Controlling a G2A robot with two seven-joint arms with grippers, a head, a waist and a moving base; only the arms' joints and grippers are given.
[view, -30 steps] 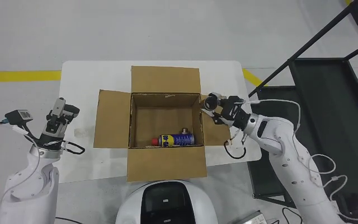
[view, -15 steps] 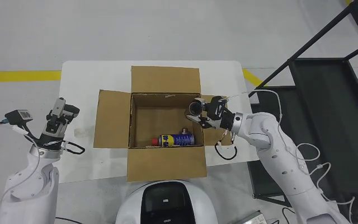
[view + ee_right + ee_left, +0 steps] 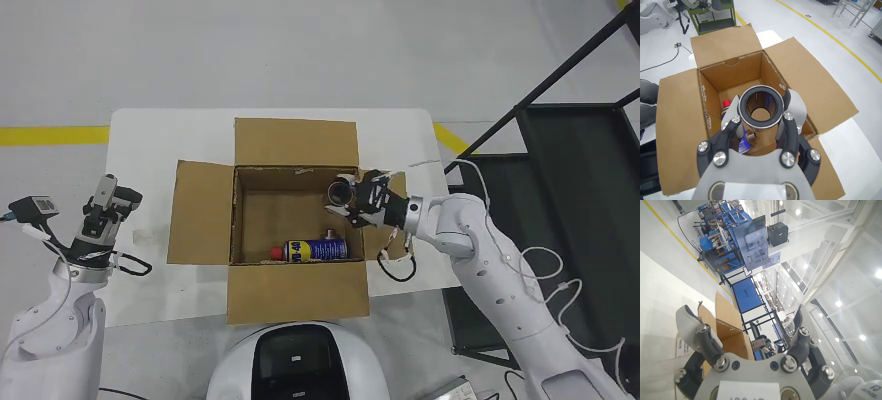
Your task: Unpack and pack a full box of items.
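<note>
Counter [image 3: 170,140] carries the open cardboard box [image 3: 295,142]. Our right fingers [image 3: 797,106] hang over it, clamped on a ringed metal cylinder [image 3: 742,108]. Beneath them we see a spray can [image 3: 316,248], half hidden. Our left fingers [image 3: 687,321] gape wide, empty, beside the box.

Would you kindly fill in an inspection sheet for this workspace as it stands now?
Surface: white table, carrying the box.
Job's things: cardboard box, flaps open; spray can lying inside, small metal fitting beside it; hollow cylinder above the box.
Clutter: nothing seen.
Tools: right tool shut on hollow cylinder; left tool open, empty, beside the box.
Cables: black loop at right wrist.
Surroundings: yellow floor line; dark rack.
</note>
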